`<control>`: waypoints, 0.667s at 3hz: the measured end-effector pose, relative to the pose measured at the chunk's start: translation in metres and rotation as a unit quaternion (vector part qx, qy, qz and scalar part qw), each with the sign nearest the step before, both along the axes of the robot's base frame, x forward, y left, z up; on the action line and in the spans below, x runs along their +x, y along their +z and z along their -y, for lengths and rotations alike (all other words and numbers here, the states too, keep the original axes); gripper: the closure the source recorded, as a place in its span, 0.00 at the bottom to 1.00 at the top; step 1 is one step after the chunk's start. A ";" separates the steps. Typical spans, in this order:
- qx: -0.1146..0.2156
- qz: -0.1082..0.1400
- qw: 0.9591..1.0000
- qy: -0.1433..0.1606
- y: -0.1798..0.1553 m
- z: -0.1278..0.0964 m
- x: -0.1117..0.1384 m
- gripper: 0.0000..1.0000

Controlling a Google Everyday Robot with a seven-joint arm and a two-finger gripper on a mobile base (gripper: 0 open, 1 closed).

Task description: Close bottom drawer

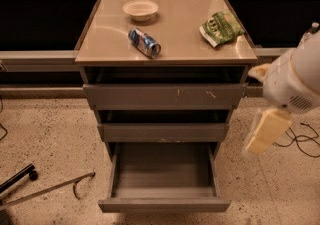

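Note:
The bottom drawer (164,204) of the grey metal cabinet (165,59) is pulled far out toward me. Its plain grey front faces me and its deep grey box (164,171) holds nothing. My gripper (265,131) hangs pale yellow from the white arm (295,76) at the right. It is beside the cabinet's right side, level with the middle drawer, above and to the right of the open bottom drawer and touching nothing.
The top drawer (164,96) with white scratches and the plain middle drawer (164,132) each stand slightly out. A white bowl (140,9), a blue can (144,42) and a green bag (221,28) lie on the cabinet top. A metal rod (47,189) and cables (302,136) lie on the floor.

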State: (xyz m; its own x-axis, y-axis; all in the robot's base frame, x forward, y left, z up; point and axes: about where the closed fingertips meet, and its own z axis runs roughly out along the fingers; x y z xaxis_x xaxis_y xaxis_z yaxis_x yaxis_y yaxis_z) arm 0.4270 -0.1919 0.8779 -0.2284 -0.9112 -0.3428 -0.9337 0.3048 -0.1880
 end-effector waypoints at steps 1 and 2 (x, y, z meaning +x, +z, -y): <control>0.049 -0.031 0.998 0.012 -0.091 -0.028 -0.009 0.00; 0.082 -0.054 0.995 0.013 -0.174 -0.055 -0.020 0.00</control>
State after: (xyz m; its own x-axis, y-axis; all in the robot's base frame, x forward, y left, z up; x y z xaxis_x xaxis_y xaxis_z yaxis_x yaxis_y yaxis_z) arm 0.4072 -0.1371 0.7036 -0.2490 -0.8515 -0.4615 -0.9536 0.2989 -0.0370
